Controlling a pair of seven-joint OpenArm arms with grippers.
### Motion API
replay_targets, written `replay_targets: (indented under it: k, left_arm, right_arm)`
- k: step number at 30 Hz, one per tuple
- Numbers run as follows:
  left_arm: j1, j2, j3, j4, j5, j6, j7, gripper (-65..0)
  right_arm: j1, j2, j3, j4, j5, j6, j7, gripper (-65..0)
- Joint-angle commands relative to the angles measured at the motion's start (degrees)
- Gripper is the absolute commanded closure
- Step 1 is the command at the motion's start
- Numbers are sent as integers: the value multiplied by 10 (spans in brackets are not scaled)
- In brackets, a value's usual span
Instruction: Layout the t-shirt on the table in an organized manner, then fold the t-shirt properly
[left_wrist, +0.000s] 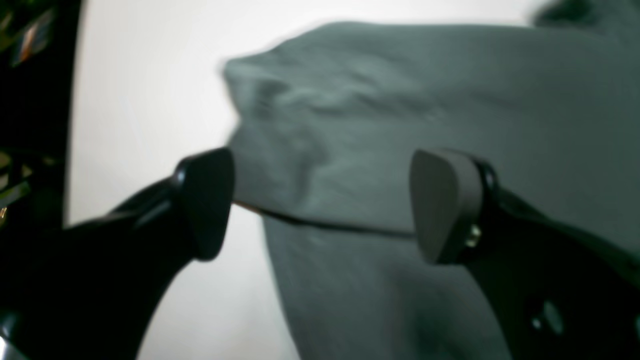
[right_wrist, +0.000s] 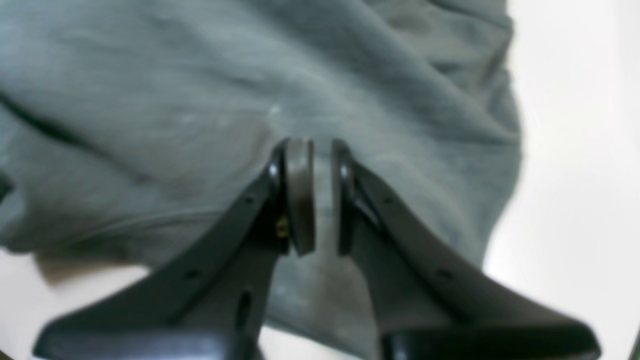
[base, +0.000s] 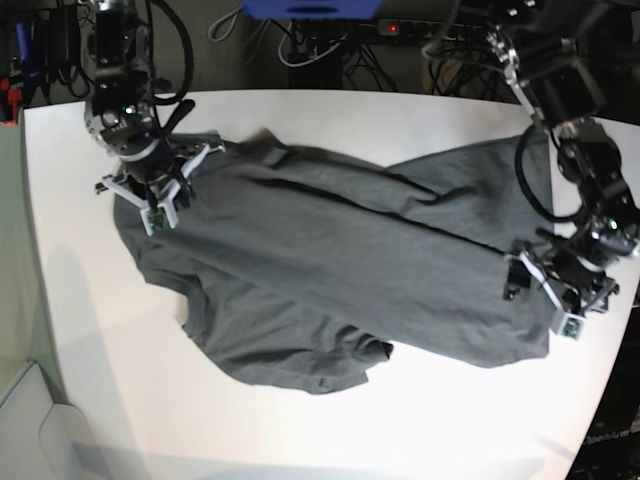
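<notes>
White table (base: 90, 330), t-shirt (base: 330, 270) (between end effectors)

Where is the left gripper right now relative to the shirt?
In the base view the left gripper is on the right, at the t-shirt edge nearest it, above the table; its wrist view shows jaws wide apart with nothing between them.

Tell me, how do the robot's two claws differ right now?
The left gripper has its jaws spread wide with nothing between them, while the right gripper has its jaws nearly together, also with nothing between them. In the base view, the left gripper sits at one end of the t-shirt and the right gripper at the opposite end. Both have dark fingers and hang over the white table.
</notes>
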Motion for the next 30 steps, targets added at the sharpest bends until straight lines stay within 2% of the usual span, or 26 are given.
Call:
replay_targets:
  k: [1,5,10,12,17,24,27,29,30]
  left_arm:
    - [22,-11,-2,33,5,3,5,-538]
    - [143,-1,-4,107,-2,3,63,-538]
    - [244,36,-52,154,-3,3,76,-539]
    - [252,52,-74,151,-2,3,76,-540]
    - [256,71,-118,144,-2,3,77,-540]
    - [232,72,-122,63,-2,3,77,-536]
    - [219,68,-122,12,-2,3,76,-534]
    - [214,68,-122,-7,-2,3,76,-511]
    - [211,68,-122,-12,-2,3,76,-477]
  right_arm:
    - [4,5,9,11,1,0,12,-58]
    - [7,5,31,10,1,0,12,-77]
    - [4,4,38,10,1,0,13,-208]
    - [4,4,38,10,1,0,13,-233]
    - [4,3,38,10,1,0,13,-235]
    - [4,5,39,11,1,0,13,-235]
    - [-4,5,74,21,1,3,12,-240]
    - [-9,5,91,35,1,3,12,-241]
    - [-11,5,98,42,1,3,12,-241]
